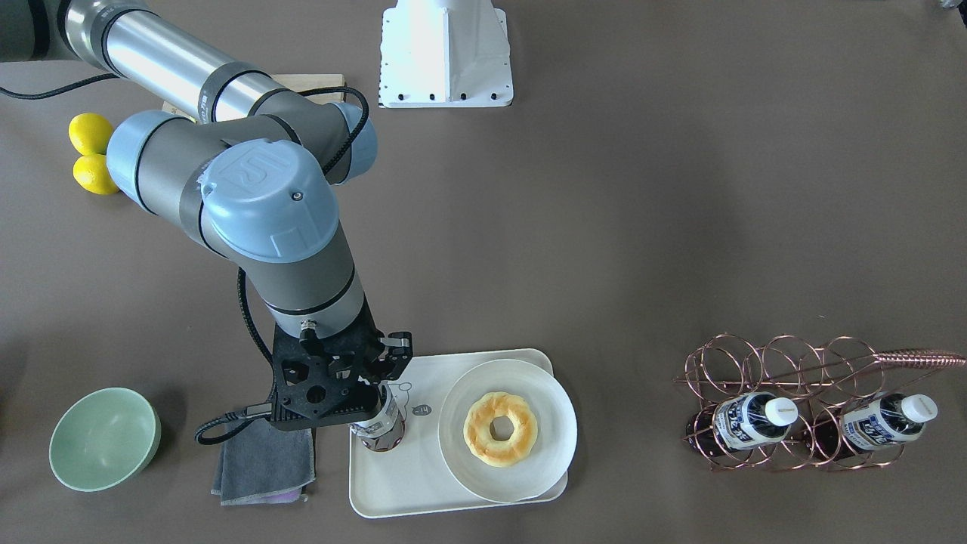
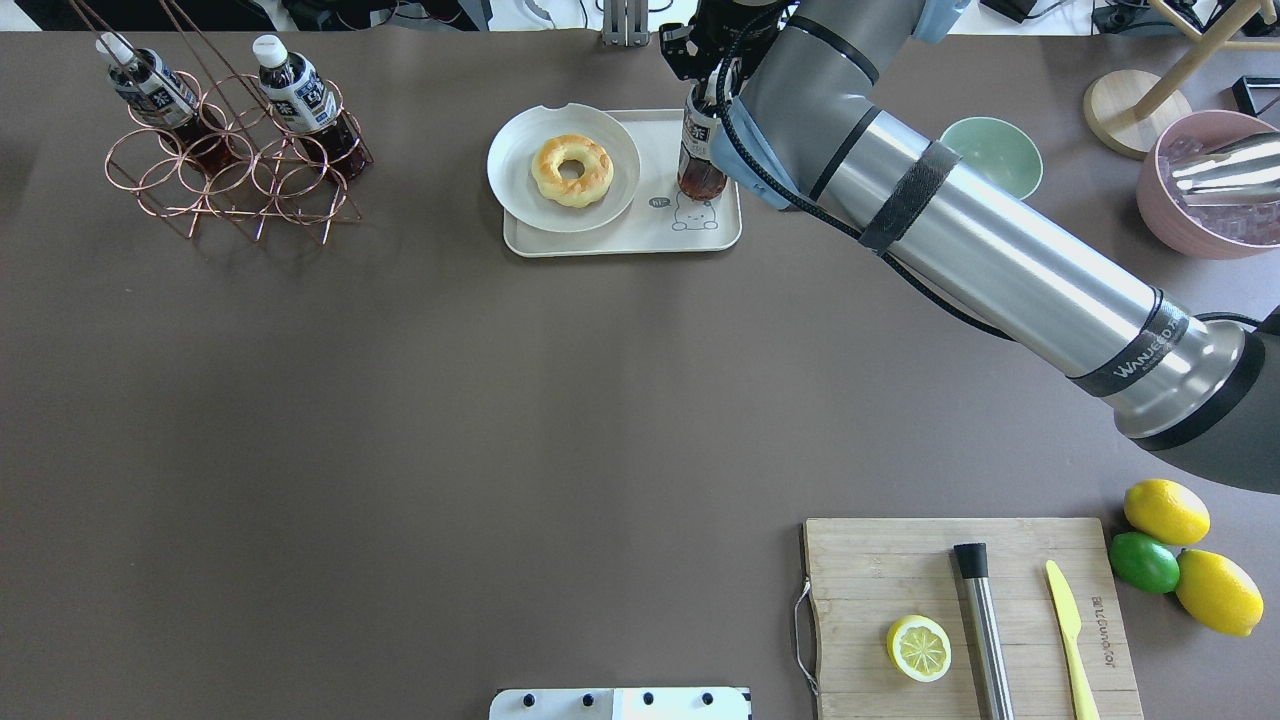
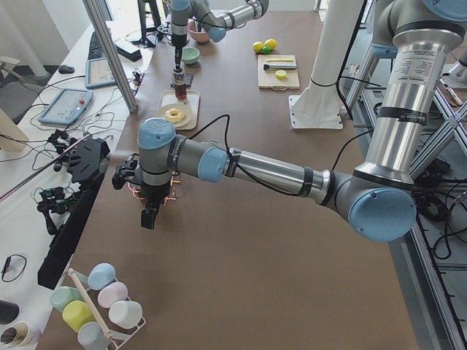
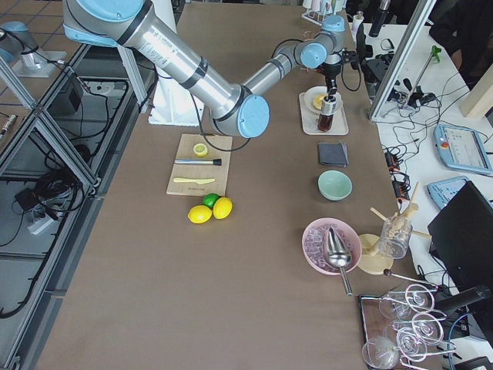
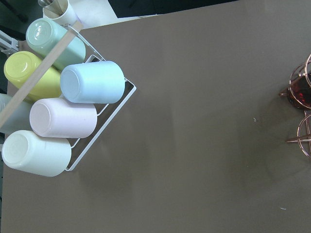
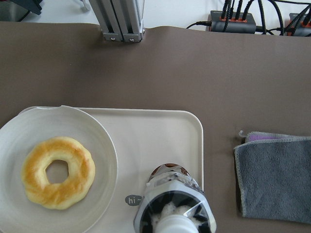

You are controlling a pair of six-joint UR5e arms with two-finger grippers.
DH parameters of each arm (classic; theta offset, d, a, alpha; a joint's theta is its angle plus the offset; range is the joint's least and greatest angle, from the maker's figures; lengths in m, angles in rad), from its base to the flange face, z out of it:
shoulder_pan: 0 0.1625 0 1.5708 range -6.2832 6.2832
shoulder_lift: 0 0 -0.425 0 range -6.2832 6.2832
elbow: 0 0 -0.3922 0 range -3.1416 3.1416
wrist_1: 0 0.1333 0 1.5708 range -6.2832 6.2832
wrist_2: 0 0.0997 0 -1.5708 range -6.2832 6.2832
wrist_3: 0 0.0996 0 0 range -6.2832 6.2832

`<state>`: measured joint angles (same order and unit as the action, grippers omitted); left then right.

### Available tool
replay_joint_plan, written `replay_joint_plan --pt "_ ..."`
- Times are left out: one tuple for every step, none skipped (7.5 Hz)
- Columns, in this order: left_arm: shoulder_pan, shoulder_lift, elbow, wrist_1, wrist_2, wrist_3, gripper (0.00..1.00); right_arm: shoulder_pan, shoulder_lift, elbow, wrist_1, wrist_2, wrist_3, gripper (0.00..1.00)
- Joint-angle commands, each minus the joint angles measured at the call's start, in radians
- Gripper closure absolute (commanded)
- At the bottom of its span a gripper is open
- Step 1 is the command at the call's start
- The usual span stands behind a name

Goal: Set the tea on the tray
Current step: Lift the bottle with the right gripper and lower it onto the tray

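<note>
Dark white-capped tea (image 6: 170,194), upright

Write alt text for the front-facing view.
The right arm's end effector sits over a tea bottle upright on the cream tray, beside a plate holding a doughnut. Two more bottles rest in a copper wire rack.

Round white plate (image 2: 515,165), ring doughnut (image 2: 590,180) on it. Pale green bowl (image 1: 104,438) near folded grey cloth (image 1: 264,462). Copper wire rack (image 2: 232,180). Wooden cutting board (image 2: 880,570) bearing lemon half (image 2: 919,648), steel rod (image 2: 980,625), yellow knife (image 2: 1068,625). Two lemons (image 2: 1166,511) and lime (image 2: 1144,562) touching, just beside board. Pink bowl (image 2: 1160,225) of ice, metal scoop (image 2: 1225,165) inside.
</note>
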<state>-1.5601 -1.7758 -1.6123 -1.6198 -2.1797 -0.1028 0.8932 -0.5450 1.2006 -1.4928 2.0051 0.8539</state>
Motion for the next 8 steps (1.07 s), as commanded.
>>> replay_joint_plan --pt "0.000 0.002 0.000 0.000 0.000 0.000 0.02 -0.002 -0.001 0.001 0.000 0.003 -0.004 0.42" --pt "0.000 0.002 0.000 0.000 0.001 0.000 0.02 -0.013 -0.001 0.002 0.002 -0.002 -0.001 0.00" --pt "0.000 0.002 0.000 0.000 0.001 0.000 0.02 -0.013 -0.001 0.001 0.002 -0.002 0.001 0.00" --pt "0.000 0.001 0.000 0.000 0.001 -0.001 0.02 -0.011 -0.001 0.001 0.002 -0.002 0.004 0.00" --pt "0.000 -0.002 0.003 0.000 0.001 0.000 0.02 -0.008 0.002 0.004 0.002 0.001 0.008 0.00" --pt "0.000 -0.005 0.006 0.001 0.001 -0.001 0.02 0.000 0.006 0.029 -0.004 0.010 0.010 0.00" --pt "0.000 -0.007 0.009 0.001 0.001 -0.001 0.02 0.028 0.005 0.066 -0.020 0.076 0.011 0.00" --pt "0.000 -0.007 0.006 0.000 0.001 -0.001 0.02 0.047 0.005 0.127 -0.096 0.116 0.013 0.00"
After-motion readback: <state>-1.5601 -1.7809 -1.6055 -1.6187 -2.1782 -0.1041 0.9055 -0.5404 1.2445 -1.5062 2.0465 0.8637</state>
